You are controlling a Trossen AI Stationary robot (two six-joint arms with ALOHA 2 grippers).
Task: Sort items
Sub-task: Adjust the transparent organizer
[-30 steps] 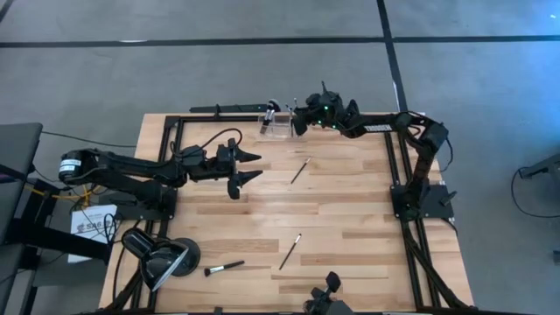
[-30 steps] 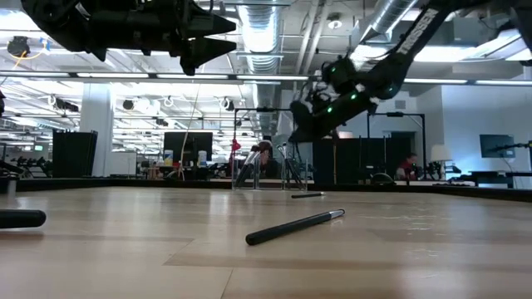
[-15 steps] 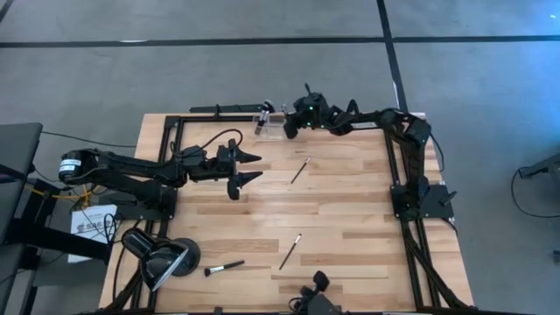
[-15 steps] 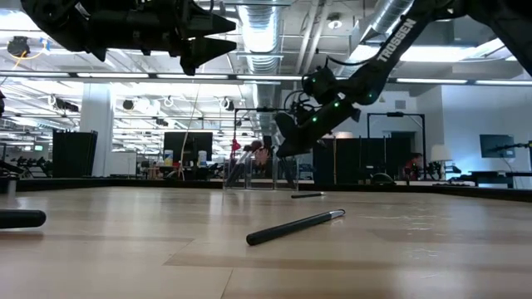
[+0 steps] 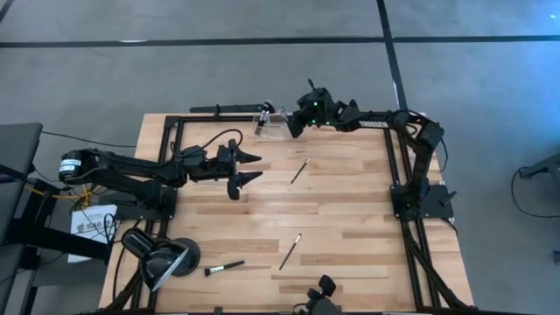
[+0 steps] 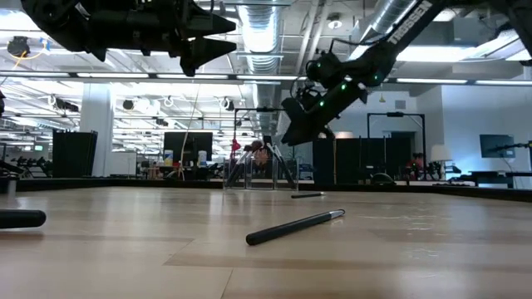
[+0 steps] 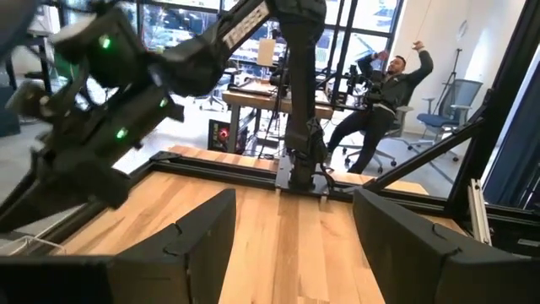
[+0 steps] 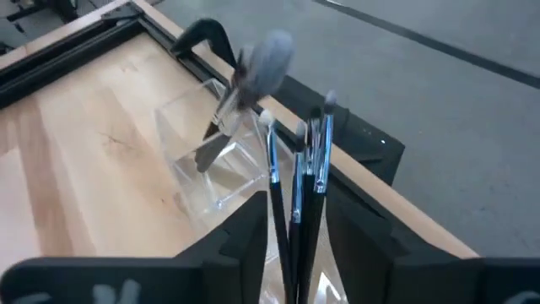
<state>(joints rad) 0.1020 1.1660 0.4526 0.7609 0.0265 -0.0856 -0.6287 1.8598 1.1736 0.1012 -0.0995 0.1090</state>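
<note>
A clear holder (image 5: pixel 269 124) stands at the table's far edge. A fluffy grey brush (image 8: pixel 261 59) leans in one compartment, and four slim brushes (image 8: pixel 297 160) stand upright in another. My right gripper (image 5: pixel 291 127) hovers open just right of and above the holder, with the upright brushes showing beyond the gap between its fingers. Three brushes lie flat on the wood: one in the middle (image 5: pixel 300 170), one nearer the front (image 5: pixel 290 250), and one at the front left (image 5: pixel 225 267). My left gripper (image 5: pixel 254 166) hangs open over the table's left half, holding nothing.
A black desk lamp (image 5: pixel 162 258) with a round head sits at the near left corner. A black frame rail (image 5: pixel 402 157) borders the table on its right and far sides. Bare wood lies between the loose brushes. A seated person (image 7: pixel 380 93) shows in the room beyond.
My right gripper went left and down toward the holder, then rose and drew back a little to the right. The loose brushes on the table have stayed where they were.
</note>
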